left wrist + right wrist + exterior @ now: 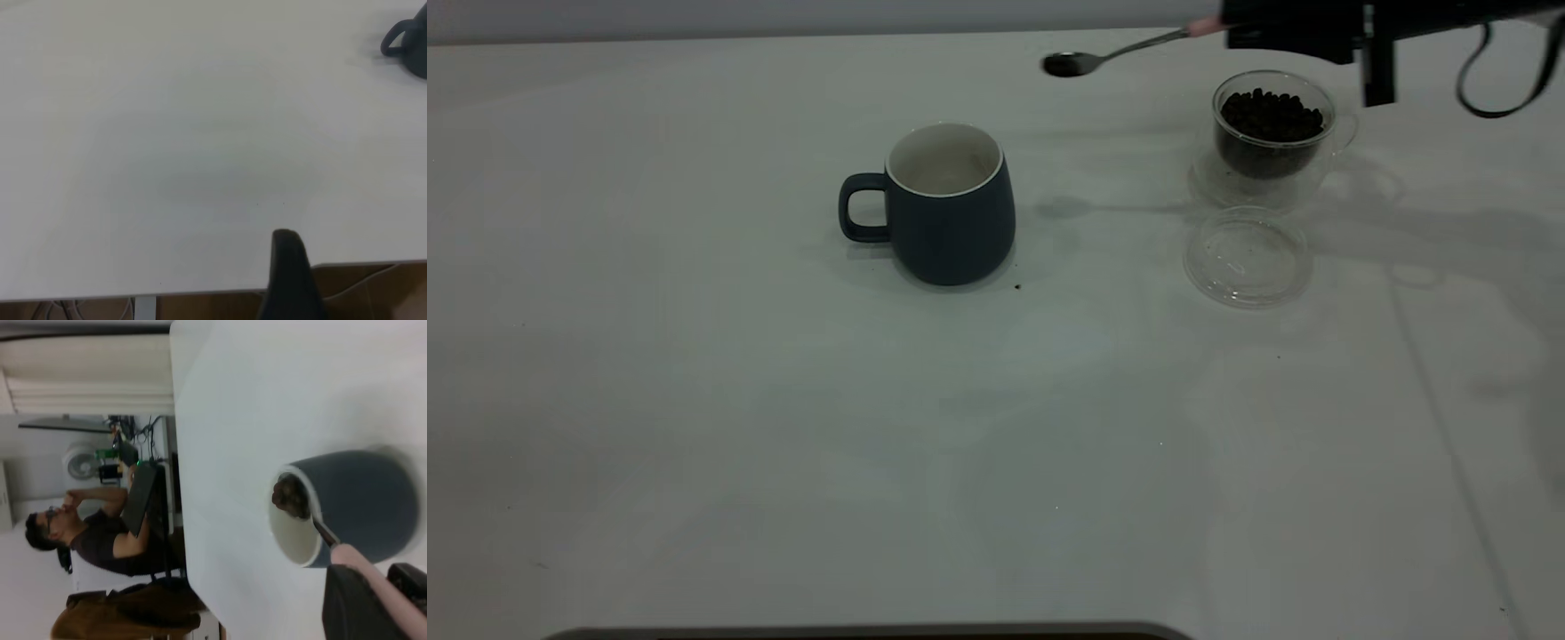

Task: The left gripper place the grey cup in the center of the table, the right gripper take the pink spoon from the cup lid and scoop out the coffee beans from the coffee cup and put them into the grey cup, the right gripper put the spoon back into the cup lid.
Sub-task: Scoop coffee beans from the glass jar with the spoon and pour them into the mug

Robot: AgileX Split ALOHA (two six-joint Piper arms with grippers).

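My right hand (1232,31) grips the pink spoon (1116,53); I should keep its loaded bowl level until over the grey cup (947,204).

My right gripper (1232,34) runs off the exterior view's top edge; my left gripper (288,277) shows one dark finger, the grip unclear.

Past the far edge of the white tabletop, a seated person (100,533) in a dark top works at a laptop (141,497). A white fan (81,461) stands behind, by pale walls; a brown jacket hangs nearby.
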